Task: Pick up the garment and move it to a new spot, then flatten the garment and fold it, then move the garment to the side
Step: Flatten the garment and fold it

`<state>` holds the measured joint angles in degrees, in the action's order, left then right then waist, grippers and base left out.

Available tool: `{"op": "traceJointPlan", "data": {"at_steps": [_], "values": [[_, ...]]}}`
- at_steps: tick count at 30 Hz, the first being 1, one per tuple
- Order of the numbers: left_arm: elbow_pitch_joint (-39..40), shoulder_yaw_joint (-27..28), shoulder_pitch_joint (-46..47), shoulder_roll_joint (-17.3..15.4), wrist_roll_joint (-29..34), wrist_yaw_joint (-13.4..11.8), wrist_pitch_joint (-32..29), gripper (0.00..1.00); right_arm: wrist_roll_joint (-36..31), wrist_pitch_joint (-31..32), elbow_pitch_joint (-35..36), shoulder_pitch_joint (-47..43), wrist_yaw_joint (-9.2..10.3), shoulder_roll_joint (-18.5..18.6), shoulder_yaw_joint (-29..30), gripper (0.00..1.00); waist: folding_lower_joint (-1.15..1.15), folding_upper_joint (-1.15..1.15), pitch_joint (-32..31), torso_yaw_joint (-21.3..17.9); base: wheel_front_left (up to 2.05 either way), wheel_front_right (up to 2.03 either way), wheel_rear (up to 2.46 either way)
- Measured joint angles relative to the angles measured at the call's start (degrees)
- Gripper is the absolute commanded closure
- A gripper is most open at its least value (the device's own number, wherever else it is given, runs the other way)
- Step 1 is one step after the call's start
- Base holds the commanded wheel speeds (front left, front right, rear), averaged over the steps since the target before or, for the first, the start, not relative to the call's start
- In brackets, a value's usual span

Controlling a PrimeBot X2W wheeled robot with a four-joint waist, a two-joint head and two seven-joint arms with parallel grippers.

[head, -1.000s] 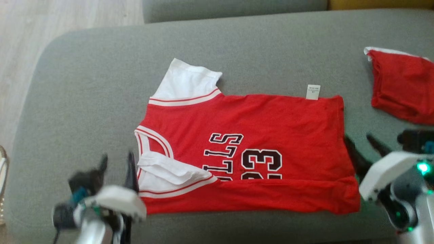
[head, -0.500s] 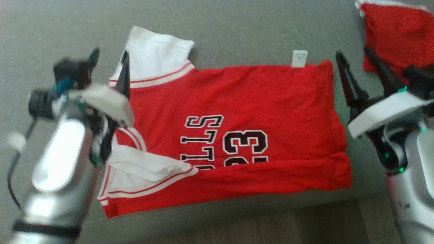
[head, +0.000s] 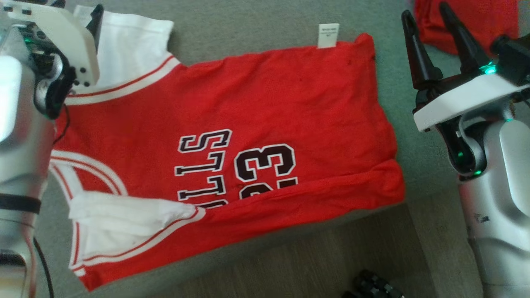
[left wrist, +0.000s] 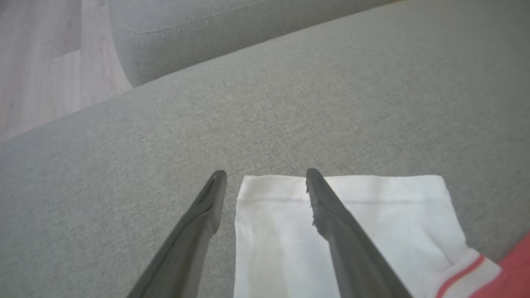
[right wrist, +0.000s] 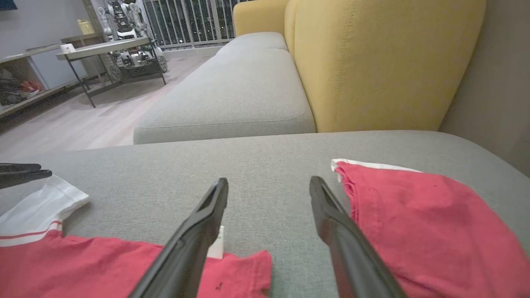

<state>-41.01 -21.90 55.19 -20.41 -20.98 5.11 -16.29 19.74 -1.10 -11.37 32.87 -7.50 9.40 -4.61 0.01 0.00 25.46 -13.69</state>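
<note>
both grippers have reached the jersey's (head: 248, 103) far edge on the sofa (head: 248, 20). head: left gripper (head: 78, 6) at the white sleeve (head: 132, 45), right gripper (head: 425, 9) beside the hem (head: 381, 103). left wrist: jaws apart astride the sleeve corner. right wrist: jaws apart over sofa.

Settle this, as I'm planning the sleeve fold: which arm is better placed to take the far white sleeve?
Left. The left jaws stand open over a corner of the white sleeve; the right jaws, also open, are beyond the jersey hem, near the label.

A home living room — grey sofa (right wrist: 232, 99), yellow backrest (right wrist: 372, 62), wooden floor (right wrist: 83, 124)
</note>
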Motion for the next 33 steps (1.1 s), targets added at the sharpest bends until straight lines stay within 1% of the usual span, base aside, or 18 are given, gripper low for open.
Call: {"op": "traceJointPlan", "data": {"at_steps": [5, 7, 10, 13, 14, 15, 16, 19, 24, 26, 30, 33], "values": [[-4.0, -1.6, 1.2, -0.8, 1.5, -0.2, -3.5, 0.0, 0.5, -1.0, -1.1, 0.5, 0.0, -0.1, 0.1, 0.0, 0.0, 0.0, 1.2, -1.9, 0.0, 0.0, 0.0], [-4.8, -2.0, 1.9, -1.1, 2.3, -0.6, -4.3, 0.0, 0.5, -1.0, -1.3, 0.5, 0.0, -0.1, 0.1, 0.0, 0.0, 0.0, 1.5, -2.2, 0.0, 0.0, 0.0], [-5.8, -2.4, 3.4, -1.2, 2.8, -1.2, -4.4, 0.0, 0.6, -1.5, -1.7, 0.5, 0.0, -0.1, 0.1, 0.0, 0.0, 0.0, 1.9, -2.6, 0.0, 0.0, 0.0], [-6.7, -2.9, 4.0, -1.2, 2.8, -1.1, -4.4, 0.0, 0.9, -1.6, -1.9, 0.5, 0.0, 0.0, 0.3, 0.0, 0.0, 0.0, 2.0, -2.8, 0.0, 0.0, 0.0], [-7.0, -3.1, 4.1, -1.2, 2.8, -1.0, -4.6, 0.68, 0.9, -1.6, -2.2, 0.5, 0.0, -0.1, 0.4, 0.0, 0.0, 0.0, 2.0, -2.8, 0.0, 0.0, 0.0], [-7.2, -3.3, 4.3, -1.2, 2.7, -0.5, -4.8, 1.0, 0.9, -1.6, -2.6, 0.5, 0.0, -0.1, 0.6, 0.0, -0.01, 0.0, 2.1, -2.8, 0.0, 0.0, 0.0], [-7.3, -3.5, 4.5, -1.1, 2.7, 0.0, -4.9, 1.0, 0.9, -1.5, -3.0, 0.5, -0.01, 0.0, 0.8, 0.0, 0.0, 0.0, 2.0, -2.6, 0.0, 0.0, 0.0], [-7.3, -4.2, 4.9, -0.4, 2.3, 0.0, -4.7, 1.0, 0.9, -0.3, -4.8, 0.5, 0.0, 0.0, 1.3, 0.0, 0.0, 0.0, 1.9, -1.9, 0.0, 0.0, 0.0], [-5.4, -4.7, 4.9, -0.3, 2.5, -0.1, -0.5, 1.0, -0.4, 2.8, -6.3, 0.5, 0.0, 2.1, -2.0, 0.0, 0.0, 0.0, 1.5, 0.1, 0.0, 0.0, 0.0], [-3.5, -4.7, 4.9, 0.4, 2.4, -0.1, 1.4, 1.0, -0.8, 3.7, -6.9, 0.6, -0.01, 3.9, -3.5, 0.0, 0.0, 0.0, 1.4, 1.2, 0.0, 0.0, 0.0], [1.1, -4.9, 4.0, 2.0, 2.2, -0.7, 4.5, 1.0, -5.1, 4.5, -9.7, 1.5, 0.0, 9.4, -6.4, 0.0, -0.01, 0.0, 0.9, 3.9, 0.0, 0.0, 0.0], [4.6, -5.1, 1.9, 2.7, 2.2, -1.9, 5.9, 1.0, -5.0, 4.9, -12.2, 2.9, -0.01, 11.5, -8.4, 0.0, -0.01, 0.0, 0.6, 6.0, 0.0, 0.0, 0.0]]}}
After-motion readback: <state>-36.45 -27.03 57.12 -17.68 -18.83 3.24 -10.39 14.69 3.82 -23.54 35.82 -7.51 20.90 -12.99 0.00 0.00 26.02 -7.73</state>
